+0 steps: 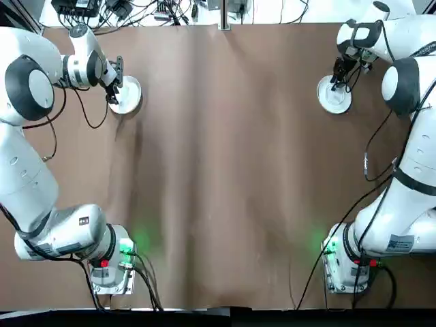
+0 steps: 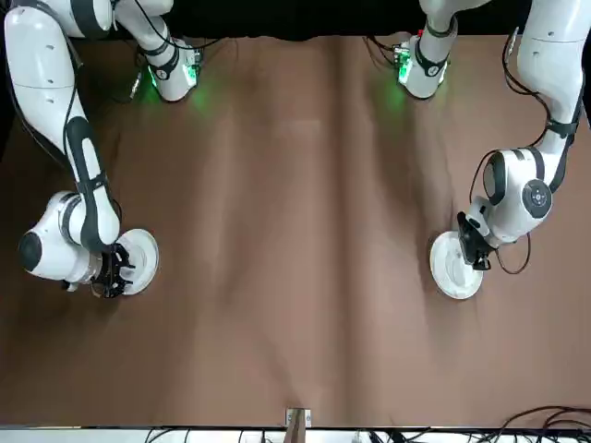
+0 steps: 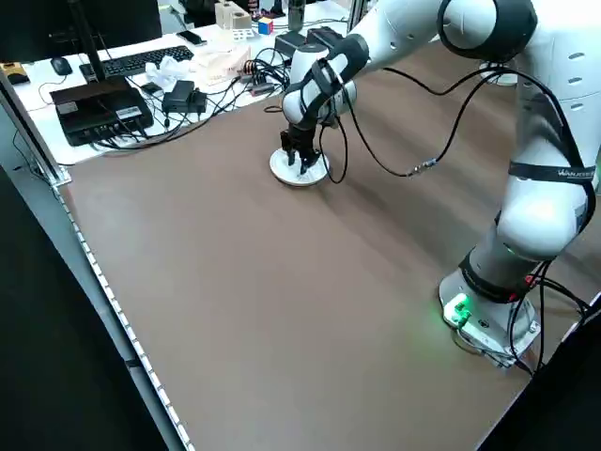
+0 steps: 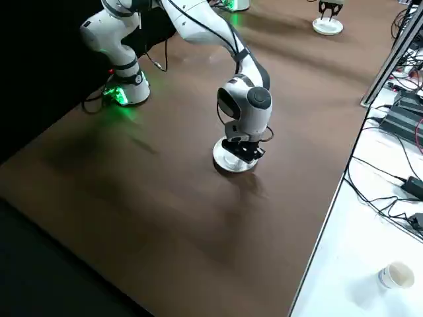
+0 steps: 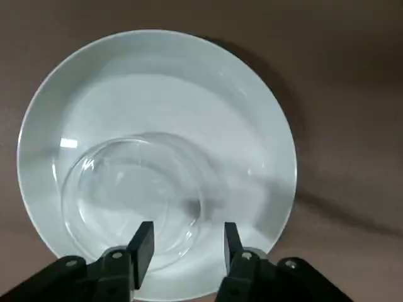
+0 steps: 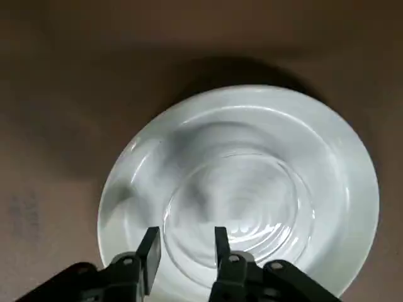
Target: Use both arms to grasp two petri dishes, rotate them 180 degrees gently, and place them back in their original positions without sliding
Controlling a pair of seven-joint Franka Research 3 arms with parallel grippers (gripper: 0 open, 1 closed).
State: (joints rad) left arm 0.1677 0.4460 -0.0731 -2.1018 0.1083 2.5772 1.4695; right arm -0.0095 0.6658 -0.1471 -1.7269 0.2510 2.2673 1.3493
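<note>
Far left on the table, a clear shallow petri dish [image 5: 129,201] lies in a white saucer [image 1: 129,95]. My left gripper [image 5: 187,242] stands open low over it, one finger inside the glass rim and one outside. Far right, a second petri dish [image 6: 242,214] rests in another white saucer [image 1: 334,97]. My right gripper [image 6: 186,244] is open too, and its fingers straddle that dish's rim in the same way. The front view shows the left gripper [image 2: 471,247] and the right gripper [image 2: 113,272] both down at their saucers.
Brown table surface [image 1: 225,170] stretches between the two saucers. The arm bases [image 1: 112,262] with green lights sit at the near edge. A desk with a keyboard, cables and boxes [image 3: 103,99] lies beyond the far edge. A paper cup [image 4: 394,275] stands off the table.
</note>
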